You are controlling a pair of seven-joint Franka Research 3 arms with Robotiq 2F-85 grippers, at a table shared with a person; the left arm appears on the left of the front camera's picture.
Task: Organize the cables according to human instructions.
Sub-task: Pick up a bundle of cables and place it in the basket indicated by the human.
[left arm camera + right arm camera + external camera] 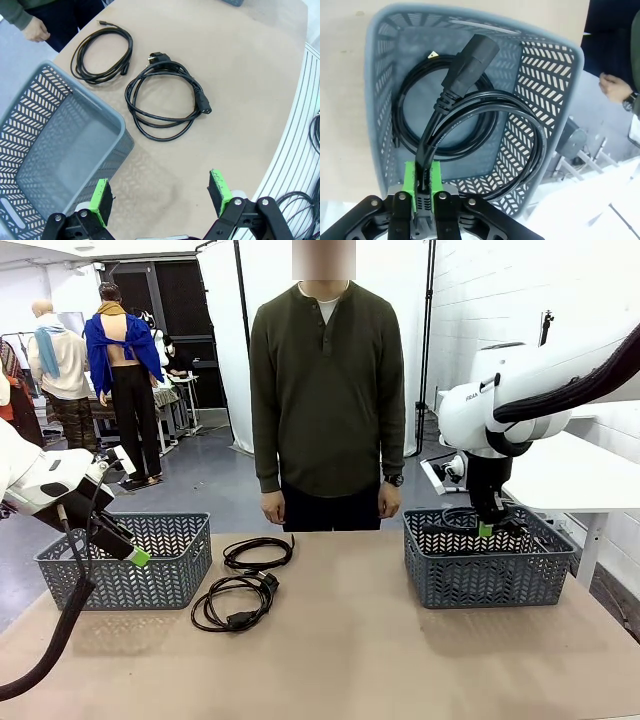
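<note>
Two looped black cables lie on the table: a thinner one (258, 552) (101, 54) farther off and a thicker one with chunky plugs (235, 602) (165, 100) nearer. My left gripper (135, 555) (162, 195) hangs open above the left basket's (130, 562) (55, 155) near corner, holding nothing. My right gripper (487, 528) (422, 181) is shut on a black cable (485, 125), held over the right basket (487, 565) (545, 75). Another coiled cable (407, 117) lies on that basket's floor. The human (327, 390) stands at the far edge, hands down.
The tan table (350, 660) has free room in front and in the middle. A white table (580, 475) stands at the right behind the right basket. My left arm's black hose (60, 630) hangs at the near left.
</note>
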